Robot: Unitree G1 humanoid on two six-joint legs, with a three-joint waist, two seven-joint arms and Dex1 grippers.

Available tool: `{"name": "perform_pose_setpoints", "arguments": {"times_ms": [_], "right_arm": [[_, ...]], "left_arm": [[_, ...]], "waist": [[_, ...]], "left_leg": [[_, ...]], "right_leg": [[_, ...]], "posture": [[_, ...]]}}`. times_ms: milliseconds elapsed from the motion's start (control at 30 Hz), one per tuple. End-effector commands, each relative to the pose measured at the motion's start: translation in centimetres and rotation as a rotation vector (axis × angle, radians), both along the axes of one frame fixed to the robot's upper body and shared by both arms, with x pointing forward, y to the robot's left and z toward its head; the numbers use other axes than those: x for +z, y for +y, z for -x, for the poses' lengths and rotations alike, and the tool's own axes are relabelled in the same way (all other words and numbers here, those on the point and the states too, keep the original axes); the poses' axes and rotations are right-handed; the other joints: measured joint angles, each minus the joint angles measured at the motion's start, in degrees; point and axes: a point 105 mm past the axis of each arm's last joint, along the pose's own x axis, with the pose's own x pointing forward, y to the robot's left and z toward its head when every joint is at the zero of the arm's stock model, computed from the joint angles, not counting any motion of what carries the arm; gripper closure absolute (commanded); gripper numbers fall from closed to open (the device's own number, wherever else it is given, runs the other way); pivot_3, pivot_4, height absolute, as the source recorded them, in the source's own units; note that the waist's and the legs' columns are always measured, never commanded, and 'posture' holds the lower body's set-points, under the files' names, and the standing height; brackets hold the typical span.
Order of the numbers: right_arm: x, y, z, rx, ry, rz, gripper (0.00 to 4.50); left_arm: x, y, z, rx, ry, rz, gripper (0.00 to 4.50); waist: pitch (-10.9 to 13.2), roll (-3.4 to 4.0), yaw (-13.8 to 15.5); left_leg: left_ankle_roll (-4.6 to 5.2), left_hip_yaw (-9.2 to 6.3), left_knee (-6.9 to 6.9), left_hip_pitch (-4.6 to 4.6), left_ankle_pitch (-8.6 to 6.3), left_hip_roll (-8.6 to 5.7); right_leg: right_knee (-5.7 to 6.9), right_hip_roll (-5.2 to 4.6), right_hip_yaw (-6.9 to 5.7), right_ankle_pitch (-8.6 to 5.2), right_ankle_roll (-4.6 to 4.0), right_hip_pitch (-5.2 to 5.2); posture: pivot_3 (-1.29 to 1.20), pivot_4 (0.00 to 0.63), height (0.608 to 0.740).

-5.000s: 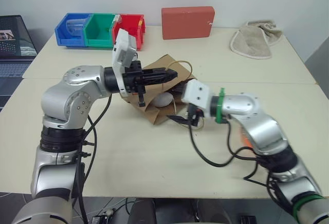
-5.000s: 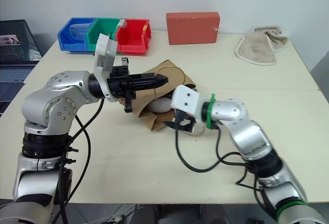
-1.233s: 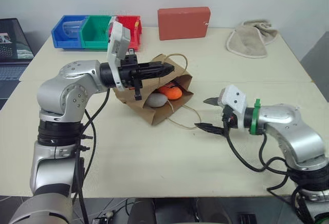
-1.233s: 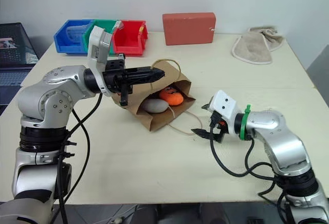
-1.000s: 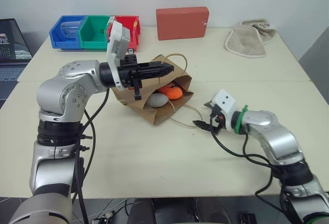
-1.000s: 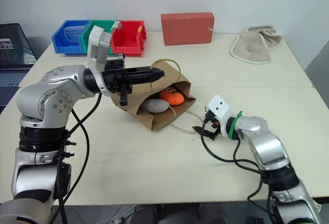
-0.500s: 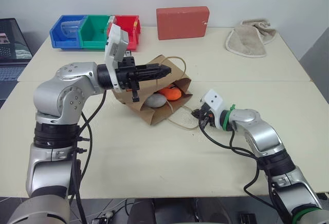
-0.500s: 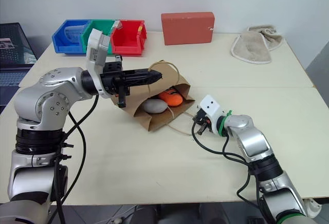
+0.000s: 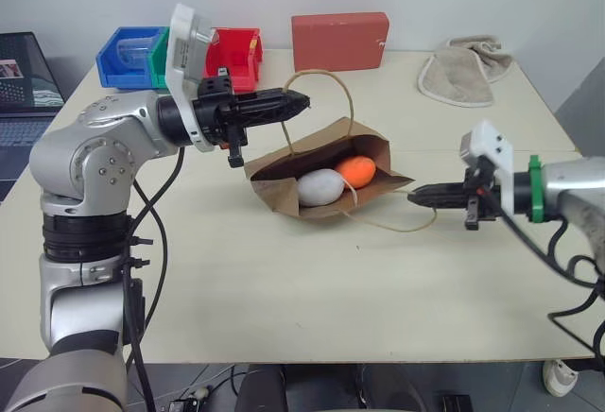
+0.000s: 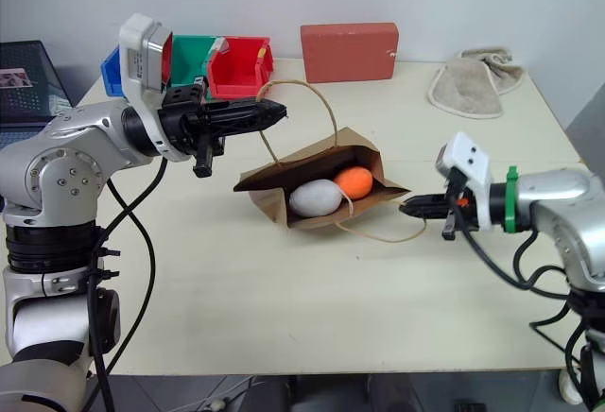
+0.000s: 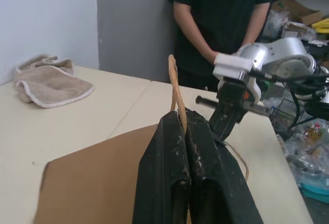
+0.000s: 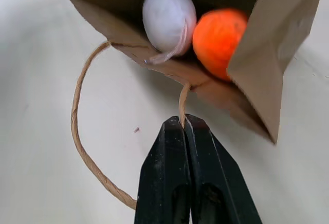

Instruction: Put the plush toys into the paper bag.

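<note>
The bag [image 9: 326,168], creased brown kraft paper, lies on its side at the middle of the smooth cream table [image 9: 284,289], its mouth gaping toward 5 o'clock. Inside, side by side and touching, sit the two soft toys: the egg [image 9: 320,187], a rounded white lump, and at its 2 o'clock the carrot [image 9: 356,171], a fuzzy orange blob. One thin twisted-paper handle arches up in a loop to the left gripper [image 9: 301,102], whose black fingers are pressed together on the left side of that loop, at 11 o'clock from the bag. The other handle trails in a loose curve over the table at 4 o'clock from the bag, and the right gripper [image 9: 413,199] has its fingers pinched tight on that cord close to the bag's lip. At 12 o'clock on the far edge stands a red rectangular box [image 9: 339,42]; at 10 o'clock are blue, green and red plastic bins [image 9: 236,54]; at 2 o'clock lies a nubbly beige cloth [image 9: 465,71]. A person in a black top [image 11: 226,13] stands beyond the table.
</note>
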Motion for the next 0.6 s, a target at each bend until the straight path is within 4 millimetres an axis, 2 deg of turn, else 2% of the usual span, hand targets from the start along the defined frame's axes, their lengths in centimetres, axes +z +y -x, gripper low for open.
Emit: {"name": "perform_pose_setpoints", "arguments": {"times_ms": [33,133,333,400,500,533,600], "right_arm": [[2.2,-0.2,0.0,0.000,-0.009,-0.050,4.47],[4.5,-0.7,-1.3,-0.044,-0.018,-0.093,4.47],[7.3,-1.2,-3.2,-0.099,-0.013,-0.165,4.47],[7.7,-1.1,-3.4,-0.104,-0.011,-0.176,4.47],[6.4,-1.0,-4.4,-0.175,-0.003,-0.116,4.47],[6.4,-0.5,-4.1,-0.148,0.016,-0.141,4.47],[6.7,0.0,-3.8,-0.130,0.014,-0.191,4.09]], "left_arm": [[1.4,-0.1,0.2,0.005,-0.055,0.031,4.50],[1.9,-1.0,-1.8,0.071,-0.072,0.083,4.50],[2.7,-1.8,-4.7,0.174,-0.072,0.135,4.50],[2.7,-1.9,-5.0,0.178,-0.065,0.144,4.50],[1.2,-2.4,-4.6,0.124,-0.042,0.086,4.50],[0.7,-2.3,-4.7,0.131,-0.039,0.063,4.50],[0.0,-2.1,-4.7,0.131,-0.015,0.042,4.50]], "waist": [[0.00,0.00,0.04],[0.01,0.00,0.24],[0.00,0.00,0.49],[0.00,0.00,0.42],[0.00,0.00,0.28],[0.00,0.00,0.26],[0.00,0.01,0.12]], "left_leg": [[0.00,-0.01,0.00,0.00,0.00,0.01],[0.00,-0.01,0.04,-0.04,0.00,-0.02],[0.00,0.00,-0.02,-0.06,-0.01,-0.04],[0.01,0.01,-0.08,-0.14,-0.01,-0.04],[0.00,0.02,-0.15,-0.19,-0.01,-0.03],[-0.03,0.03,-0.17,-0.22,0.01,-0.03],[-0.11,0.05,-0.18,-0.24,0.06,-0.03]], "right_leg": [[0.00,0.01,-0.01,0.00,0.00,0.00],[-0.01,-0.01,-0.01,0.00,0.00,0.00],[-0.10,-0.04,-0.01,0.01,0.01,-0.02],[-0.09,-0.04,-0.01,0.01,0.01,-0.13],[-0.11,-0.04,-0.02,0.00,-0.01,-0.19],[-0.12,-0.04,-0.02,0.00,-0.01,-0.23],[-0.11,-0.04,-0.01,0.00,-0.01,-0.27]], "posture": [[0.00,0.150,0.740],[0.00,0.150,0.740],[0.00,0.150,0.740],[0.00,0.150,0.740],[0.00,0.150,0.740],[0.00,0.150,0.740],[0.00,0.150,0.740]]}}
